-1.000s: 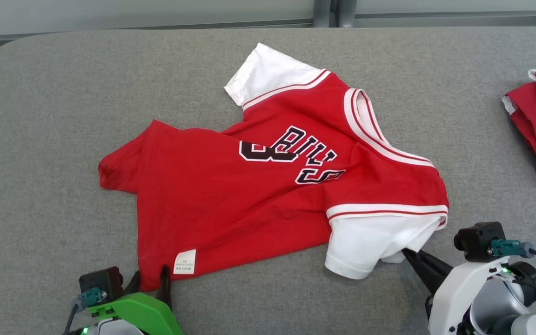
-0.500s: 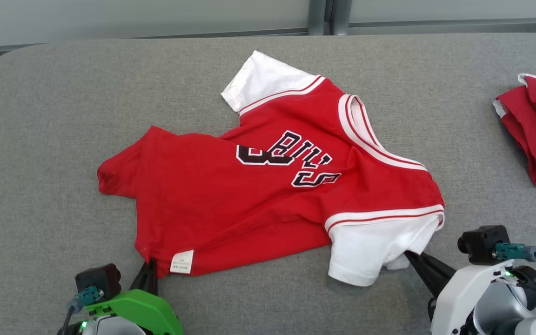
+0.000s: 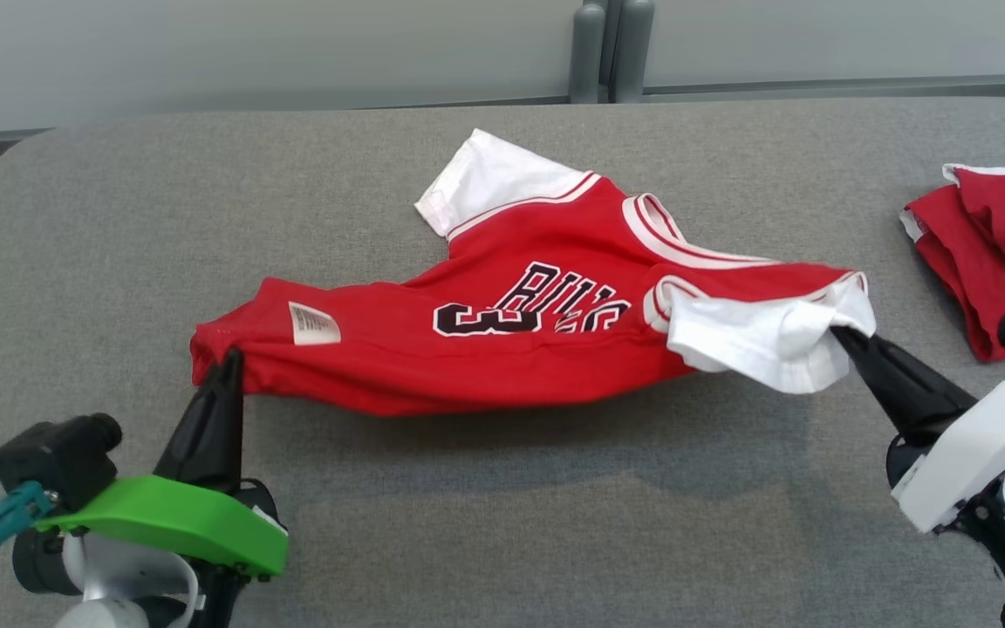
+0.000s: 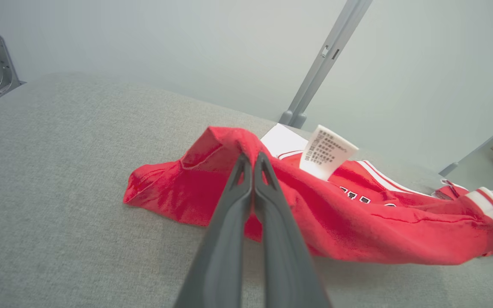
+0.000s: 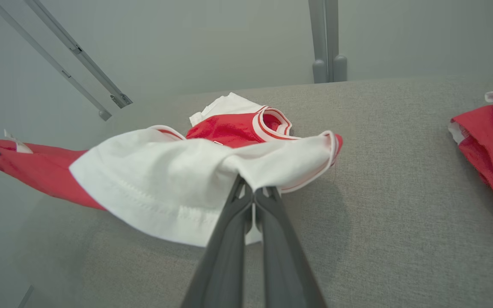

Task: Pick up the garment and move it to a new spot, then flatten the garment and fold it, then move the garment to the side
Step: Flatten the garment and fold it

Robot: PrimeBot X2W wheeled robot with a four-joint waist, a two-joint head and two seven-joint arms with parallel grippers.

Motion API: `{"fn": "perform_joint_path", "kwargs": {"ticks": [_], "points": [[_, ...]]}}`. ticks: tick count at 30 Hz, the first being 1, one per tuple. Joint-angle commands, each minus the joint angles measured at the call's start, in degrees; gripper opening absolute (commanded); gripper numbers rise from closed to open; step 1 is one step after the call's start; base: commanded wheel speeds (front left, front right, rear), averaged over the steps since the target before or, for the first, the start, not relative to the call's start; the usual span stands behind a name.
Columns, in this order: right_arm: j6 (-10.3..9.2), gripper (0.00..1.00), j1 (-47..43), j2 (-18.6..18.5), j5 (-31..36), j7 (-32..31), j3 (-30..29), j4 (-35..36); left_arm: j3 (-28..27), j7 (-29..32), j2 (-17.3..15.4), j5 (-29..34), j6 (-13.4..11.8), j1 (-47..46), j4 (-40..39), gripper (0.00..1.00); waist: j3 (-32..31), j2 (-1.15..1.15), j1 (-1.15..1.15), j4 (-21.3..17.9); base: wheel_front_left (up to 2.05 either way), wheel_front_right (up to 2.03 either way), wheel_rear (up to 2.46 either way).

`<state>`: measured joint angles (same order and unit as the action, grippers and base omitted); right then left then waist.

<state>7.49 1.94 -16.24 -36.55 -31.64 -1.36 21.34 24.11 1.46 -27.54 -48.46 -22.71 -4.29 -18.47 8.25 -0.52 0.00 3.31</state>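
my left gripper [image 3: 229,359] pinching the shirt [image 3: 468,371] by its hem, right gripper [image 3: 841,334] pinching its white sleeve [image 3: 747,336], middle maybe off the table [image 3: 119,218]

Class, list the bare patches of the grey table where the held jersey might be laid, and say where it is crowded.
Free: the wide stretch of table left of the jersey; the near strip between left claw and right claw. Crowded: the right end, where another red garment lies beside the right claw.
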Motion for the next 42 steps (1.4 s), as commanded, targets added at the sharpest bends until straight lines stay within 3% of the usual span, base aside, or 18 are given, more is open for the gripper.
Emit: {"fn": "perform_joint_path", "kwargs": {"ticks": [1, 13, 18, 23, 25, 29, 32, 33, 37, 42], "points": [[0.00, 0.00, 0.7, 0.0, -0.6, -0.2, -0.4, 0.4, -0.4, 0.0, -0.6, -0.5, -0.2, -0.8, -0.3, 0.00, -0.6, 0.52, 0.00, -0.5, 0.00, 0.00, 0.00], [0.01, 0.00, 15.1, 2.5, -13.1, -8.2, -10.4, 9.7, -11.4, 7.7, -10.7, -3.6, -2.1, -8.1, -19.2, 0.00, -2.4, 0.52, 0.00, -4.0, 0.00, 0.00, 0.00], [0.01, 0.00, 23.5, 3.5, -16.2, -13.4, -13.9, 11.2, -14.9, 12.2, -14.3, -5.3, -2.4, -14.2, -22.8, 0.00, -1.8, 0.52, 0.00, -5.6, 0.00, 0.00, 0.00], [0.01, 0.00, 31.8, 5.4, -18.3, -20.0, -16.8, 12.0, -16.3, 15.9, -16.1, -6.9, -2.6, -21.0, -23.8, 0.00, 1.4, 0.52, 0.00, -6.5, 0.00, 0.00, 0.00], [0.01, 0.00, 34.8, 6.0, -17.2, -22.6, -17.4, 10.9, -15.4, 17.4, -15.5, -8.2, -2.0, -24.0, -22.4, 0.00, 3.8, 0.52, 0.00, -6.6, 0.00, 0.00, 0.00], [0.02, 0.00, 42.4, 8.2, -13.0, -25.3, -16.9, 6.1, -12.2, 18.6, -14.5, -7.1, 0.3, -32.7, -14.2, 0.00, 9.6, 0.52, 0.00, -6.0, 0.00, 0.00, 0.00], [0.01, 0.00, 49.9, 9.9, -8.0, -24.7, -16.0, -0.1, -8.7, 18.3, -11.8, -5.4, 2.6, -41.5, -4.3, 0.00, 13.9, 0.52, 0.00, -5.3, 0.00, 0.00, 0.00], [0.02, 0.00, 55.8, 11.1, -4.0, -22.8, -15.4, -5.2, -6.2, 17.7, -9.2, -3.8, 4.2, -48.1, 3.3, 0.00, 16.7, 0.52, 0.00, -4.8, 0.00, 0.00, 0.00], [0.01, 0.00, 68.2, 12.7, 4.4, -13.9, -14.3, -18.7, -2.3, 14.2, -3.7, 0.1, 8.1, -60.9, 19.9, 0.00, 20.9, 0.52, 0.00, -4.5, 0.00, 0.00, 0.00], [0.01, 0.00, 81.2, 13.2, 9.1, 3.4, -13.4, -36.4, 0.6, 3.9, 2.3, 4.7, 14.8, -72.5, 37.2, 0.00, 22.9, 0.52, 0.00, -4.5, 0.00, 0.00, 0.00]]}}
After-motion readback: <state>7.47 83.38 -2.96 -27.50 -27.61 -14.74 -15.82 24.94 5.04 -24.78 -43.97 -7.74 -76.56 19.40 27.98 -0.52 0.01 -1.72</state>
